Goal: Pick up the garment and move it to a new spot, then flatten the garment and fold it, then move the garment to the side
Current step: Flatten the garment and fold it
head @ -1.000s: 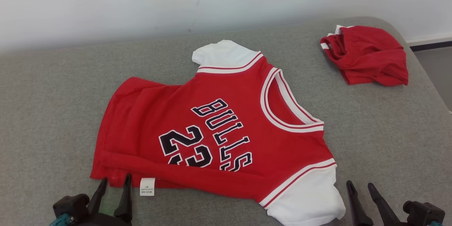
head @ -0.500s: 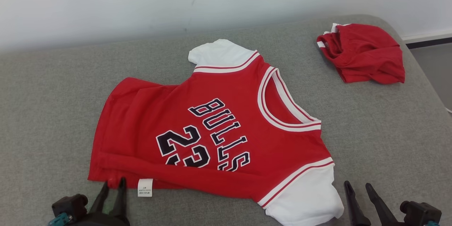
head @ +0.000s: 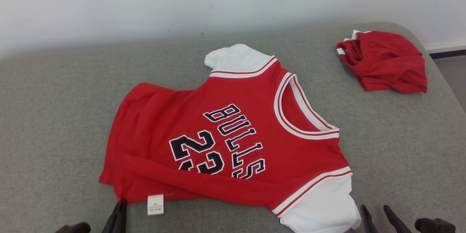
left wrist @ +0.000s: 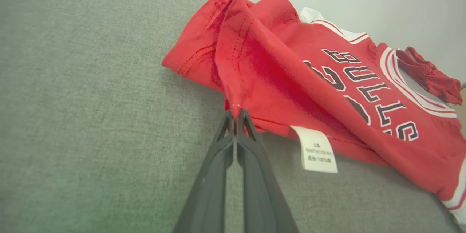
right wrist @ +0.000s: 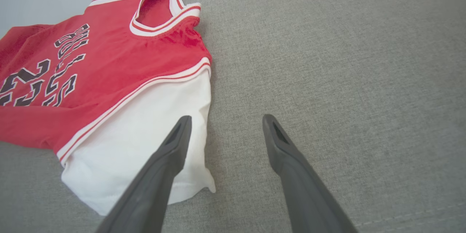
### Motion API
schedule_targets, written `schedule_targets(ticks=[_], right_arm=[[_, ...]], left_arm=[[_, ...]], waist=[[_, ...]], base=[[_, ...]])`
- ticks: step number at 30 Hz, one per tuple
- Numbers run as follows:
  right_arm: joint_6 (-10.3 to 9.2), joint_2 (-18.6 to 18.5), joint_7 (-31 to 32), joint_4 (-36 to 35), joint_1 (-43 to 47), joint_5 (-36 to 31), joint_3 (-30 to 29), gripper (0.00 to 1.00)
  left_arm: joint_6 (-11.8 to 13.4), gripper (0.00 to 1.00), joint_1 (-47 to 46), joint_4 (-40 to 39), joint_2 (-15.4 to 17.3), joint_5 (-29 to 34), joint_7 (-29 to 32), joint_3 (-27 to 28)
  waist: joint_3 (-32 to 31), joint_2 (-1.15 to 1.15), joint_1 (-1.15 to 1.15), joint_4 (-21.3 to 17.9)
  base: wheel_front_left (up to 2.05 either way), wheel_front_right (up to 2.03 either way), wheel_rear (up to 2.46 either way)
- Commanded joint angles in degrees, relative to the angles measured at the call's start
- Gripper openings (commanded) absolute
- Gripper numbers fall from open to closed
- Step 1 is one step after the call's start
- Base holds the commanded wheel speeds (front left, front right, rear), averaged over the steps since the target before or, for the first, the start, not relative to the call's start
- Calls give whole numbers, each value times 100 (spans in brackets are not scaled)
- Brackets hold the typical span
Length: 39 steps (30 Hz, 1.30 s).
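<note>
the red jersey (head: 233,142), lettered "bulls" and "23", lies flat mid-cushion (head: 54,116). its white hem label (left wrist: 316,149) is too small to read. the left gripper (left wrist: 236,113) pinches the hem corner beside the label. the right gripper (right wrist: 226,118) is spread by the white sleeve (right wrist: 145,134). a crumpled red garment (head: 386,62) lies well apart.

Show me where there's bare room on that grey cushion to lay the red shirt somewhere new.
The grey fabric cushion lies bare left of the red basketball jersey with white sleeves, and to its right, nearer than the crumpled red cloth. A thin strip runs behind it along the wall. The middle and far right corner are crowded.
</note>
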Motion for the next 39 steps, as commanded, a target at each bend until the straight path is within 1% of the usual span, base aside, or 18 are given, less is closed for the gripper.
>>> schedule_targets(ticks=[1,5,8,11,16,18,20,23,26,30,31,33,36,39], right_arm=[[-14,-3,5,0,20,-19,13,100],[-14,-21,183,57,141,24,-13,100],[-14,70,364,87,112,81,87,100],[-14,62,450,171,46,-11,248,100],[-14,6,529,575,-124,-301,413,100],[-14,37,515,729,-198,-307,461,100],[-14,41,539,851,-235,-290,524,0],[-14,56,431,901,-261,-204,605,0],[-14,-20,325,751,-231,-75,621,0],[-14,-21,350,255,-366,270,585,0],[-14,-69,379,91,-431,314,572,0],[-14,-82,513,-272,-596,536,562,0],[-14,-216,808,-787,-983,724,553,0],[-14,-443,1091,-1162,-1647,712,565,0]], left_arm=[[13,0,73,-44,-3,89,-18,39],[13,0,527,-305,-212,54,-17,339],[13,0,655,-341,-304,172,-18,312],[13,0,626,-294,-389,272,-18,234],[13,0,545,-172,-432,303,-18,189],[13,0,518,-133,-434,284,-18,184],[13,0,501,-98,-437,270,-18,185],[12,0,504,-69,-439,265,-18,174],[13,0,544,-217,-404,270,-18,268],[13,0,494,-638,-263,335,-18,445],[12,0,433,-767,-207,359,-18,465],[12,0,248,-1002,-30,409,-18,448],[12,0,-163,-1295,289,380,-18,282],[13,0,-883,-1569,744,303,154,91]], waist=[[8,0,0,19],[11,0,0,57],[-5,0,0,126],[-35,0,0,197],[-83,0,0,271],[-101,0,0,285],[-113,0,0,298],[-137,0,0,298],[-179,0,0,266],[-176,0,0,178],[-161,0,0,161],[-116,0,0,130],[5,0,0,103],[203,0,0,75]], base=[[0,0,0],[0,0,0],[0,0,0],[0,0,0],[0,0,0],[0,0,0],[0,0,0],[0,0,0],[0,0,0],[0,0,0],[0,0,0],[0,0,0],[0,0,0],[0,0,0]])
